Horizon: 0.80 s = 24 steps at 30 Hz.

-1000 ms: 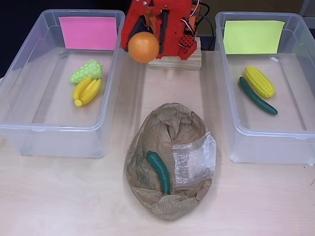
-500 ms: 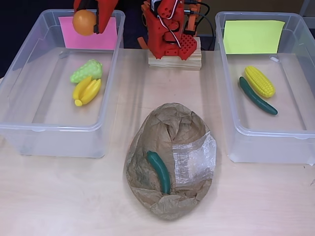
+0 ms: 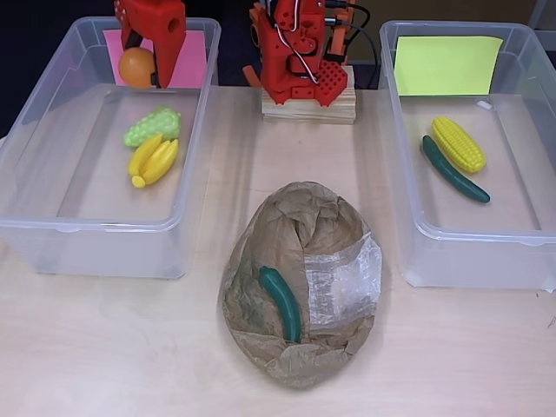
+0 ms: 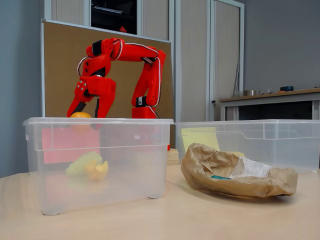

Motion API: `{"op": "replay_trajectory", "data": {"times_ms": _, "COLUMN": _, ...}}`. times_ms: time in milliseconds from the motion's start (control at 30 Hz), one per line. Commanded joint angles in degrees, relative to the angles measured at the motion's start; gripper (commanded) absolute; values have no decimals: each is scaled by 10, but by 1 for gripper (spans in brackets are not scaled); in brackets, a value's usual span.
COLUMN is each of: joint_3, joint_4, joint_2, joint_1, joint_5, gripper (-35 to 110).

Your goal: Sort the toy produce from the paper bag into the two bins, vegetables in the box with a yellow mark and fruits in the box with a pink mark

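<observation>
Orange over the pink-marked bin, release under way.

Overhead view: gripper opening around the orange above the far end of the left bin, beyond grapes and banana. Fixed view: orange sits at rim height. A cucumber lies in the bag.

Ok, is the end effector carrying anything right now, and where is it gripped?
It is letting go. The end effector is opening around the toy orange, above the far end of the pink-marked bin.
</observation>
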Motion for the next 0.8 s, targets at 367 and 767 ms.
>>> {"op": "replay_trajectory", "data": {"times_ms": 367, "joint_3": -88, "joint_4": -87, "joint_2": -120, "joint_1": 82, "joint_5": 33, "gripper": 41}}
{"op": "replay_trajectory", "data": {"times_ms": 767, "joint_3": -99, "joint_4": -91, "joint_2": -156, "joint_1": 78, "joint_5": 34, "gripper": 58}}
